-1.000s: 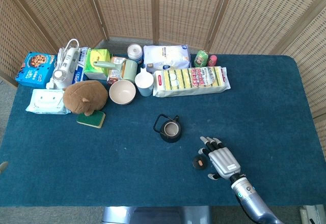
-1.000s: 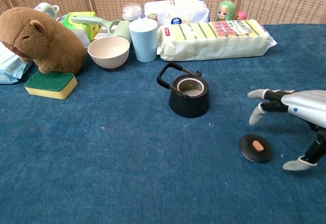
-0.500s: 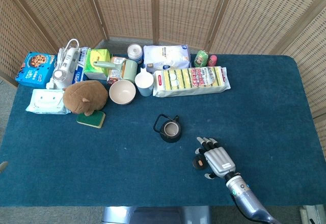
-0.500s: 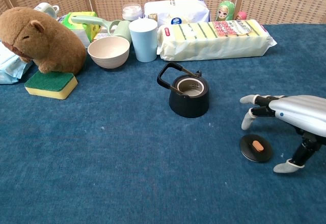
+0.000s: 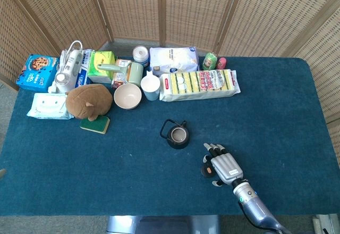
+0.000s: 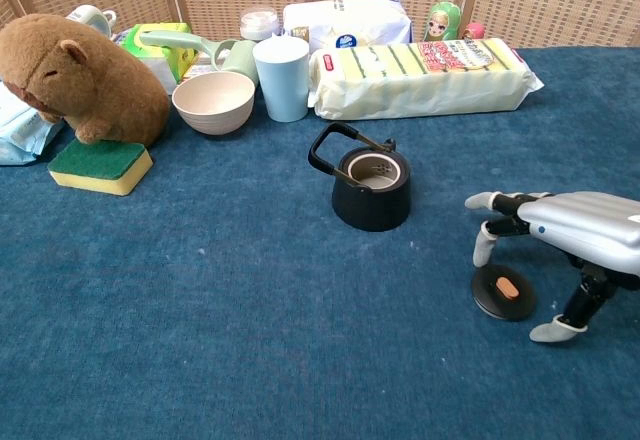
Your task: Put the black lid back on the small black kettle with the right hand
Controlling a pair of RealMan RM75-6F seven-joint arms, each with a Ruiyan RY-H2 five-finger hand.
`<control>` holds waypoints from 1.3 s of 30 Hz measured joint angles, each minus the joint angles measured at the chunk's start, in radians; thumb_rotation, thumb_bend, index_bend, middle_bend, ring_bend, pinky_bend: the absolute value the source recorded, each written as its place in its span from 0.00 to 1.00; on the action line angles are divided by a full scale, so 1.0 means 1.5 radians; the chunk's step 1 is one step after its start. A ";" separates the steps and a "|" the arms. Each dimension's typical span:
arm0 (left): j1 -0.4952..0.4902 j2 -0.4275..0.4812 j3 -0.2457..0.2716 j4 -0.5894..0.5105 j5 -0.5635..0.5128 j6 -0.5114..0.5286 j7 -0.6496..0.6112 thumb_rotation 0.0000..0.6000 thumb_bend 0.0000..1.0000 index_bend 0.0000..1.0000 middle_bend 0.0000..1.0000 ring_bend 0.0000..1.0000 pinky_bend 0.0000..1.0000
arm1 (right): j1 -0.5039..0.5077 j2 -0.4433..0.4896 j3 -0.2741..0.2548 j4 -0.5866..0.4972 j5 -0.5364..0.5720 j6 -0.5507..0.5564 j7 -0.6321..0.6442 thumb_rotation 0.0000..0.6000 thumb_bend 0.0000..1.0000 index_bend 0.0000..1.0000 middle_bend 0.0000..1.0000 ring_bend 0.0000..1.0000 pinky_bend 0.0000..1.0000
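The small black kettle (image 6: 371, 189) (image 5: 177, 135) stands uncovered mid-table, its handle tipped to the left. The black lid (image 6: 503, 292) (image 5: 205, 170) with an orange knob lies flat on the cloth to the kettle's right and nearer the front edge. My right hand (image 6: 568, 240) (image 5: 223, 166) is low beside the lid, on its right, palm down, fingers spread and arched. The thumb reaches down beside the lid's right side. It holds nothing. Only a fingertip of my left hand is visible, at the head view's left edge.
Along the back stand a plush capybara (image 6: 85, 75) on a yellow-green sponge (image 6: 101, 166), a beige bowl (image 6: 213, 102), a pale blue cup (image 6: 282, 76), a sponge pack (image 6: 420, 77), and boxes and bottles. Blue cloth (image 6: 220, 330) covers the table.
My right hand has come down a little beside the lid, fingers now arched around it.
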 measured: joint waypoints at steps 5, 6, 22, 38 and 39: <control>0.000 0.000 0.000 0.000 0.000 -0.001 0.000 1.00 0.16 0.00 0.00 0.00 0.11 | 0.005 -0.001 -0.003 0.003 0.000 -0.002 0.005 1.00 0.14 0.33 0.01 0.00 0.00; 0.000 0.000 0.000 -0.001 0.000 -0.002 0.000 1.00 0.16 0.00 0.00 0.00 0.11 | 0.006 -0.002 -0.003 0.005 0.000 -0.002 0.005 1.00 0.15 0.33 0.01 0.00 0.00; -0.001 0.002 0.002 -0.002 0.002 -0.005 -0.005 1.00 0.16 0.00 0.00 0.00 0.11 | 0.011 -0.016 -0.011 0.028 -0.019 0.010 0.037 1.00 0.23 0.40 0.02 0.00 0.00; -0.001 0.003 0.002 -0.003 0.001 -0.008 -0.008 1.00 0.16 0.00 0.00 0.00 0.11 | 0.016 0.004 -0.015 -0.011 -0.023 0.017 0.036 1.00 0.26 0.43 0.03 0.00 0.00; -0.002 0.003 0.002 -0.003 0.001 -0.008 -0.008 1.00 0.16 0.00 0.00 0.00 0.11 | 0.017 0.008 -0.015 -0.019 -0.023 0.018 0.033 1.00 0.26 0.43 0.03 0.00 0.00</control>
